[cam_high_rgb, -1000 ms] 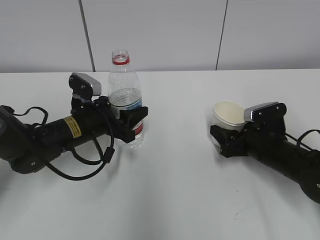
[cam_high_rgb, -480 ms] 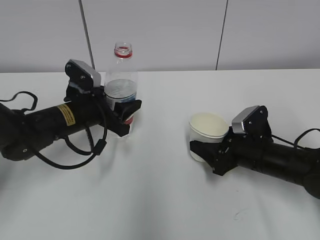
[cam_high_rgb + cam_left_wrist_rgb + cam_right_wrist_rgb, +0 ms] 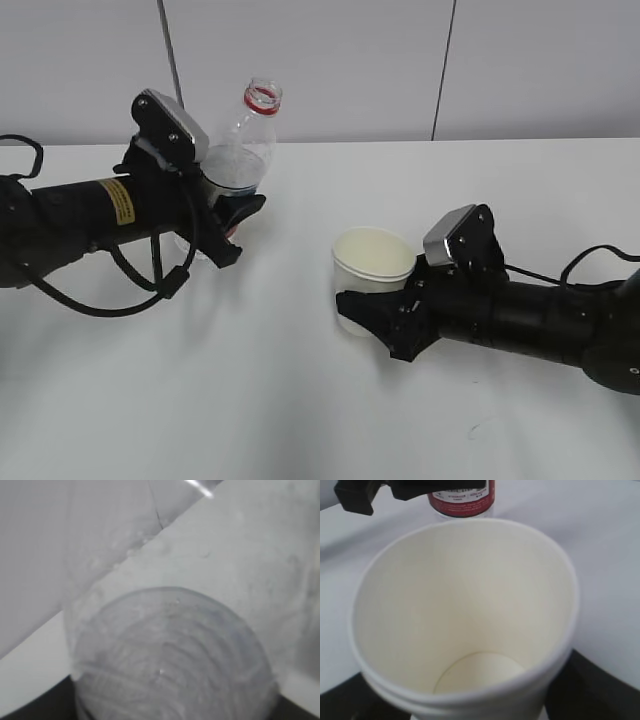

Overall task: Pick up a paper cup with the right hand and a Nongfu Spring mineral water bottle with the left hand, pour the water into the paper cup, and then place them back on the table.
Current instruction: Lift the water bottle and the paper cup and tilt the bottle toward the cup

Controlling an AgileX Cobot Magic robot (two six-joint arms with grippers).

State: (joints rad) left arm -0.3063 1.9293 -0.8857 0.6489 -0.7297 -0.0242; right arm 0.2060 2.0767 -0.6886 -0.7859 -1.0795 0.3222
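My left gripper (image 3: 232, 215) is shut on the clear water bottle (image 3: 238, 152). It holds the bottle lifted off the white table (image 3: 300, 420), tilted with its open red-ringed neck leaning right. The bottle's ribbed body fills the left wrist view (image 3: 170, 655), and the dark jaws show at its lower corners. My right gripper (image 3: 372, 318) is shut on the cream-white paper cup (image 3: 372, 262) and holds it upright at mid-table. The cup is empty inside in the right wrist view (image 3: 465, 615). The bottle's red label (image 3: 462, 497) shows just beyond the cup's rim there.
A grey panelled wall (image 3: 400, 60) stands behind the table's far edge. Black cables (image 3: 150, 285) loop under the left arm. Faint dark scuff marks (image 3: 478, 428) lie on the table at the front right.
The left gripper has lifted the bottle and tilted its neck to the right. The right gripper has carried the cup to the left, toward the bottle.
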